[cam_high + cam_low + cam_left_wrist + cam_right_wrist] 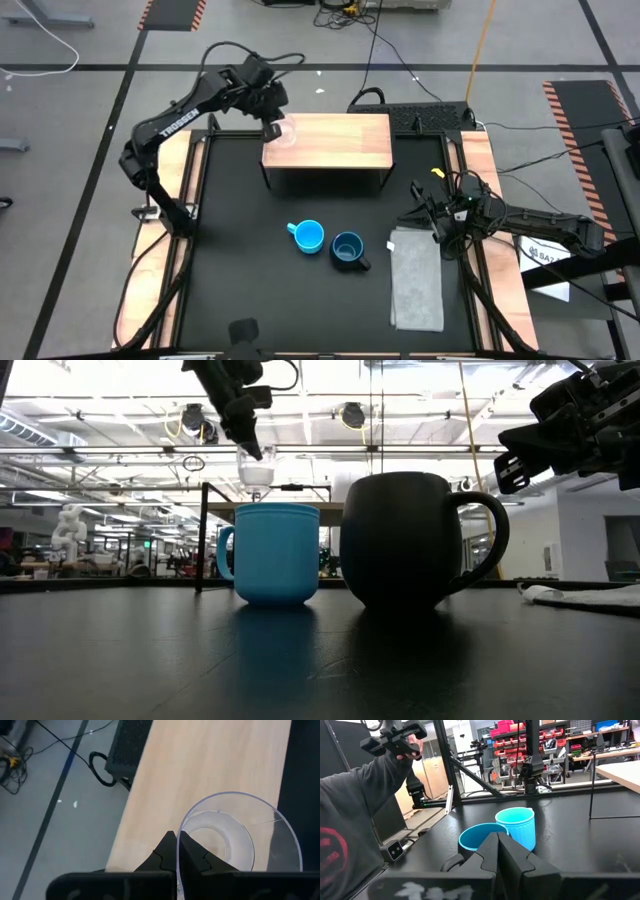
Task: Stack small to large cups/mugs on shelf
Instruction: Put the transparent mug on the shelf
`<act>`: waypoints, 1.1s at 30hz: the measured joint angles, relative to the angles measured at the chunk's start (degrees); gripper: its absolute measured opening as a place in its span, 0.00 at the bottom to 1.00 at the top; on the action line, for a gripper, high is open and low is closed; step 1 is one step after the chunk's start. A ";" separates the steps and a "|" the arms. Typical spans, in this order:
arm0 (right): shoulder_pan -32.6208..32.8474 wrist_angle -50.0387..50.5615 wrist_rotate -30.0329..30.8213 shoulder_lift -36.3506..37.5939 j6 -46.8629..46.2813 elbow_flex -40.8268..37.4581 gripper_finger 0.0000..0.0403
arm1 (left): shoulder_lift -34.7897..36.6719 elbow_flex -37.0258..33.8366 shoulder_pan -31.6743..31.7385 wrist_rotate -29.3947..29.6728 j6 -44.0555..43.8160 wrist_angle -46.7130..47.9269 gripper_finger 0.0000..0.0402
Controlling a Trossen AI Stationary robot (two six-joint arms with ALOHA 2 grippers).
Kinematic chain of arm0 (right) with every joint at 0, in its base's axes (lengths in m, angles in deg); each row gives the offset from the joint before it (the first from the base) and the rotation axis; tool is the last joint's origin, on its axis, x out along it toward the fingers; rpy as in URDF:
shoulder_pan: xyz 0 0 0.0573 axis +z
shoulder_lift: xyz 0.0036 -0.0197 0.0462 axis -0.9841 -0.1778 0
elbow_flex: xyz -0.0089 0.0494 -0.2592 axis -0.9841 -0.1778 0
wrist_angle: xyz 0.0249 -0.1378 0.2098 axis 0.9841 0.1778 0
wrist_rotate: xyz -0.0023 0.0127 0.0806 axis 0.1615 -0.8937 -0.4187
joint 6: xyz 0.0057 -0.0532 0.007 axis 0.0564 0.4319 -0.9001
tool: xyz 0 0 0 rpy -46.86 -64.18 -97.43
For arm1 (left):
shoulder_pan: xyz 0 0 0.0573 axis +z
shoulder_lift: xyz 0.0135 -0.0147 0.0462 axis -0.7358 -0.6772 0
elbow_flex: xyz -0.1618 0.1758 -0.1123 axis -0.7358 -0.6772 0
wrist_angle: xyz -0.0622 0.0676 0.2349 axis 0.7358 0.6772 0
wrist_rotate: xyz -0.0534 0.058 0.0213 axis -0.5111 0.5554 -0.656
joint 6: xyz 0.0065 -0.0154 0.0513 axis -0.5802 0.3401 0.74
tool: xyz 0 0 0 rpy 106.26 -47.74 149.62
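Shelf (340, 140) with a light wooden top stood at the far middle of the black table (250, 290). Left gripper (272, 128) hung over the shelf's left end, its fingers pinching the rim of the clear plastic cup (284, 133), which sat close to the left edge of the wooden top; the rest of the top lay bare to the right. Light-blue mug (309, 236) and dark navy mug (348, 249) stood just beside each other on the table, nearer than the shelf, with open black surface to their left. Grey folded cloth (416, 280) lay right of them. Right gripper (437, 222), fingers pressed together, hovered beyond the cloth's far end.
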 joint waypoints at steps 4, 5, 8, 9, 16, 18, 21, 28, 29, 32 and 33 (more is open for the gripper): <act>-0.01 0.01 0.00 -0.01 0.00 0.01 0.00 | -0.32 0.00 -0.91 -0.02 0.07 -0.15 0.00; -0.01 0.02 0.00 -0.02 0.00 0.00 0.00 | -0.36 0.00 -0.97 -0.02 0.10 -0.14 0.00; -0.01 0.01 0.00 -0.02 0.00 0.01 0.00 | -0.37 0.00 -1.24 -0.22 0.06 -0.13 0.00; -0.01 0.02 0.00 -0.02 0.00 0.01 0.00 | -0.37 0.00 -1.30 -0.28 -0.01 -0.14 0.00; -0.02 0.02 0.00 -0.02 0.00 0.00 0.00 | -0.37 0.00 -1.50 -0.61 0.37 -0.19 0.00; -0.02 0.00 0.00 0.00 0.00 0.02 0.00 | -0.37 0.00 -1.49 -0.62 0.28 -0.52 0.00; -0.02 0.02 0.00 -0.02 0.00 0.02 0.00 | -0.37 0.00 -1.49 -0.66 0.15 -0.42 0.00; 0.00 0.00 0.00 -0.02 0.00 0.00 0.00 | -0.43 -1.38 -1.71 -3.47 -0.92 0.35 0.00; 0.00 0.00 0.00 0.00 0.00 0.00 0.00 | -0.43 -1.38 -1.71 -3.43 -0.92 0.33 0.00; -0.01 0.00 0.00 0.00 0.00 0.02 0.00 | -0.41 -1.38 -1.71 -3.74 -0.92 0.02 0.00; -0.02 0.01 0.00 -0.02 0.00 0.02 0.00 | -0.41 -1.38 -1.71 -3.83 -0.93 0.07 0.00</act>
